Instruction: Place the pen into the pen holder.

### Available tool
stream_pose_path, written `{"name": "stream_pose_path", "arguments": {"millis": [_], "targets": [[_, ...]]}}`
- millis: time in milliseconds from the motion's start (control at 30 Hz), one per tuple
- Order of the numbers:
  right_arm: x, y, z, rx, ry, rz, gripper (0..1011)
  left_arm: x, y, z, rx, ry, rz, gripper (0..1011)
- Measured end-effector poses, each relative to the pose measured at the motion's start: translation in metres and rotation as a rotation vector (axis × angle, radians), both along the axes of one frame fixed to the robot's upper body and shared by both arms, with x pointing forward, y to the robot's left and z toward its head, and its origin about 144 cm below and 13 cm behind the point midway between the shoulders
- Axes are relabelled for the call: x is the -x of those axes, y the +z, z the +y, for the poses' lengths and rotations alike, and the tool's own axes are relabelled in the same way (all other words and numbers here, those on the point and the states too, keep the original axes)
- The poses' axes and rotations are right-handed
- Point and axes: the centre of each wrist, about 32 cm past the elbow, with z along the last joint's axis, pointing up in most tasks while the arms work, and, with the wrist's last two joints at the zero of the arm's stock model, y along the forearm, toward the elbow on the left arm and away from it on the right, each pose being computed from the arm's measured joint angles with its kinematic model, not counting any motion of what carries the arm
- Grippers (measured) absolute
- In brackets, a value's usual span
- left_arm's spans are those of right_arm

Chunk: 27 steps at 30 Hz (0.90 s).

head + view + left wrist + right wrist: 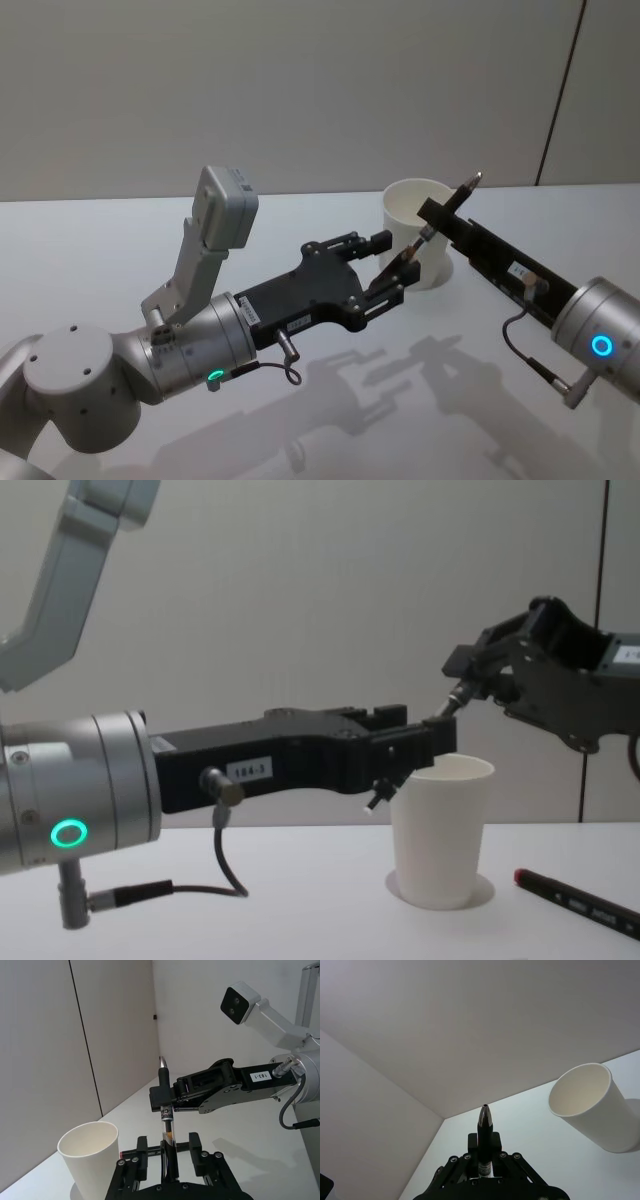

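Head view: the pen (452,203) hung in the air on a slant, metal tip uppermost, just beside and above the rim of the paper cup (432,262), which stood upright on the table (100,250).
Right gripper (440,212): its fingers were pinched on the pen's upper barrel, just below the metal tip, and carried its weight.
Left gripper (393,268): its fingers were spread on either side of the pen's lower end. The left wrist view showed a gap on both sides, so it looked to have no hold.
Pen, handling: thin, stiff and light. The smooth barrel was probably slippery and could swing in a pinch taken near one end. A hold across the middle of the barrel looked safest.
Paper cup, handling: light and thin-walled, so likely to tip or slide if the rim was knocked. The pen would need to go in through the open mouth without pressing on the wall.
Second pen (575,904): it lay flat on the table to the right of the cup, apart from it.
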Motion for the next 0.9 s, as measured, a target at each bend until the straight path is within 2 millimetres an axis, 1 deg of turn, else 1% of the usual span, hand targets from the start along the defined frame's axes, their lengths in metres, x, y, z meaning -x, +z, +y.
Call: {"name": "stream_pose_path", "arguments": {"millis": [33, 100, 133, 167, 200, 233, 367, 433, 467, 500, 567, 600, 900], "targets": [[0.0000, 0.0000, 0.0000, 0.000, 0.000, 0.000, 130, 0.0000, 0.0000, 0.0000, 0.000, 0.000, 0.000, 505], [0.0000, 0.0000, 0.0000, 0.000, 0.000, 0.000, 130, 0.0000, 0.0000, 0.0000, 0.000, 0.000, 0.000, 563], [0.0000, 0.0000, 0.0000, 0.000, 0.000, 0.000, 130, 0.0000, -0.0001, -0.0001, 0.000, 0.000, 0.000, 563], [0.0000, 0.0000, 0.0000, 0.000, 0.000, 0.000, 130, 0.0000, -0.0001, -0.0001, 0.000, 0.000, 0.000, 630], [0.0000, 0.0000, 0.0000, 0.000, 0.000, 0.000, 130, 0.0000, -0.0001, -0.0001, 0.000, 0.000, 0.000, 648], [0.0000, 0.0000, 0.0000, 0.000, 0.000, 0.000, 130, 0.0001, -0.0001, -0.0001, 0.000, 0.000, 0.000, 706], [0.0000, 0.0000, 0.0000, 0.000, 0.000, 0.000, 130, 0.0001, -0.0001, -0.0001, 0.000, 0.000, 0.000, 822], [0.0000, 0.0000, 0.0000, 0.000, 0.000, 0.000, 130, 0.0001, -0.0001, -0.0001, 0.000, 0.000, 0.000, 857], [0.0000, 0.0000, 0.0000, 0.000, 0.000, 0.000, 130, 0.0001, -0.0001, -0.0001, 0.000, 0.000, 0.000, 906], [0.0000, 0.0000, 0.0000, 0.000, 0.001, 0.000, 130, 0.0001, -0.0001, -0.0001, 0.000, 0.000, 0.001, 906], [0.0000, 0.0000, -0.0001, 0.001, 0.001, -0.002, 130, 0.0000, -0.0001, -0.0001, 0.000, 0.000, 0.001, 955], [0.0000, 0.0000, -0.0002, 0.003, 0.000, -0.004, 130, 0.0000, -0.0001, -0.0001, 0.000, 0.000, 0.001, 998], [-0.0005, -0.0012, -0.0036, 0.049, -0.027, -0.055, 130, 0.0001, -0.0001, -0.0001, 0.000, 0.000, 0.001, 1001]]}}
